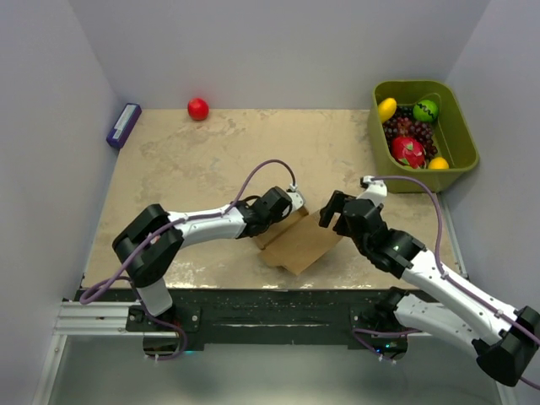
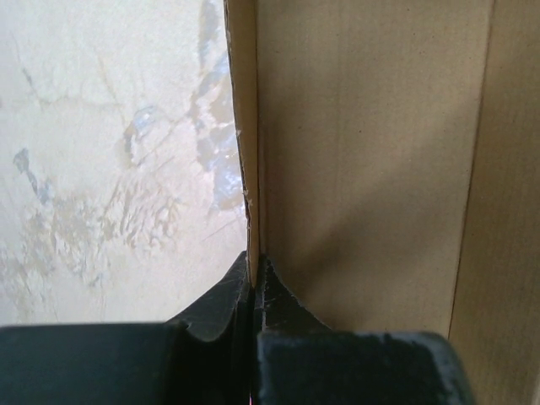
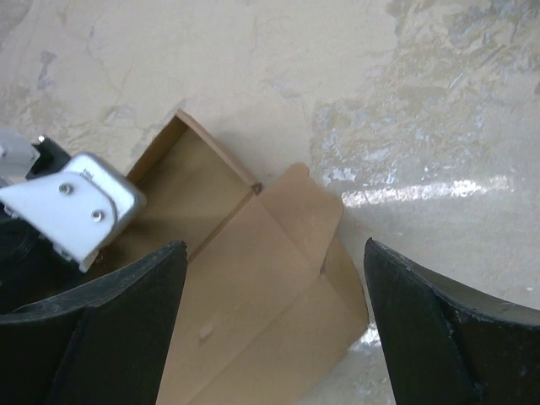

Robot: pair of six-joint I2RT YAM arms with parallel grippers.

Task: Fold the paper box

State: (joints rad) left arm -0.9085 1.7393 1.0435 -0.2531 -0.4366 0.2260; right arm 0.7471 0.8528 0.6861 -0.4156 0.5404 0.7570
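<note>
We note paper box (image 1: 297, 243) front-centre on table (image 1: 211, 160); left gripper (image 2: 256, 274) on its wall, right gripper (image 1: 329, 211) beside; bin (image 1: 376, 126) back-right.

In the top view, the left portion of the paper box (image 1: 299, 243) is covered by the left gripper (image 1: 291, 215), whose jaws are concealed beneath its own housing. In the left wrist view, the box is cut off by the top and right edges, so that only one thin wall and two adjoining panels are shown. In the right wrist view, the near part of the box is cut off by the bottom edge and masked on the left side by one finger (image 3: 126, 321) of the right gripper (image 3: 274, 246), and the left gripper is truncated at the left edge.
</note>
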